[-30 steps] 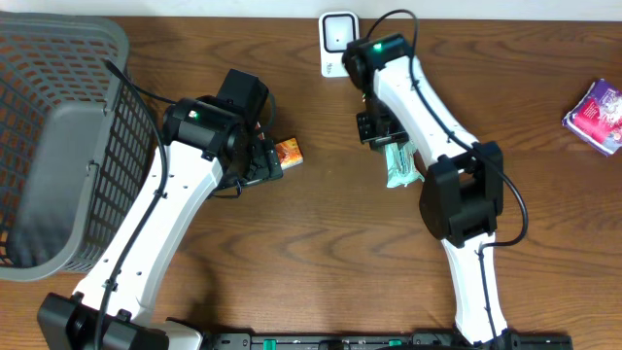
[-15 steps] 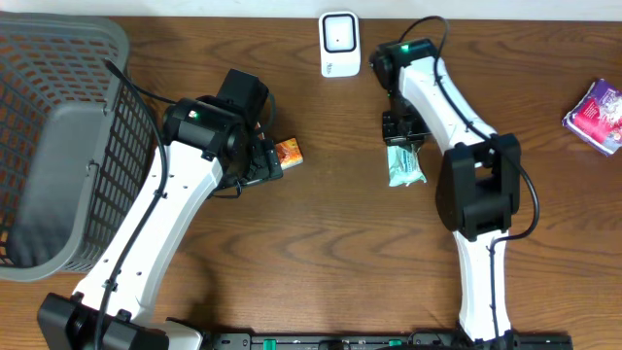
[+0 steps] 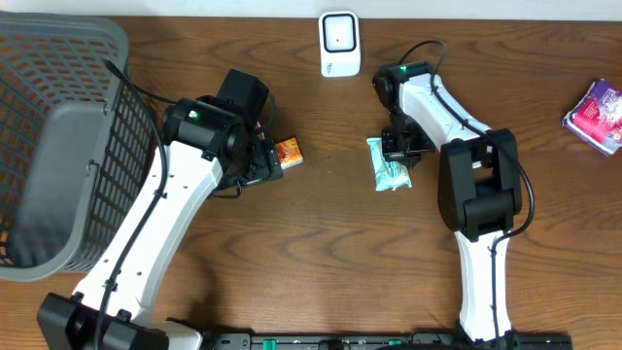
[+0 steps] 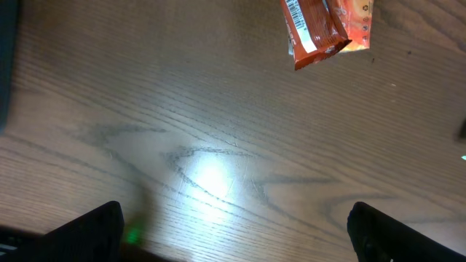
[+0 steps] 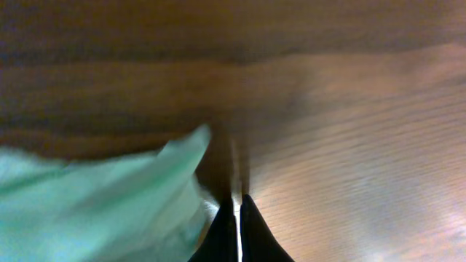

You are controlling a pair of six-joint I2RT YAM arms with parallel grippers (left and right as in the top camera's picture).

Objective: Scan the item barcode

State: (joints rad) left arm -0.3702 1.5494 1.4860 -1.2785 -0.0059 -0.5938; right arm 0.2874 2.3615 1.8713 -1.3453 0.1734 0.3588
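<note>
Wooden table [image 3: 321, 243], left gripper [image 4: 237, 229] wide near orange packet [image 4: 324, 29], right gripper [image 5: 234, 222] fully closed beside green packet [image 3: 389, 165].

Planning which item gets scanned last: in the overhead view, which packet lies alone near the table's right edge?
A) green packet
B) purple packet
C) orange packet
B: the purple packet sits far right, while the orange packet and green packet lie nearer the middle.

A dark brown wood-grain surface [image 3: 321, 253] fills nearly the whole overhead frame, with a thin pale strip [image 3: 214, 6] along the top edge. In the left wrist view, a bright glare patch [image 4: 211, 178] lies on the wood at lower centre.
</note>
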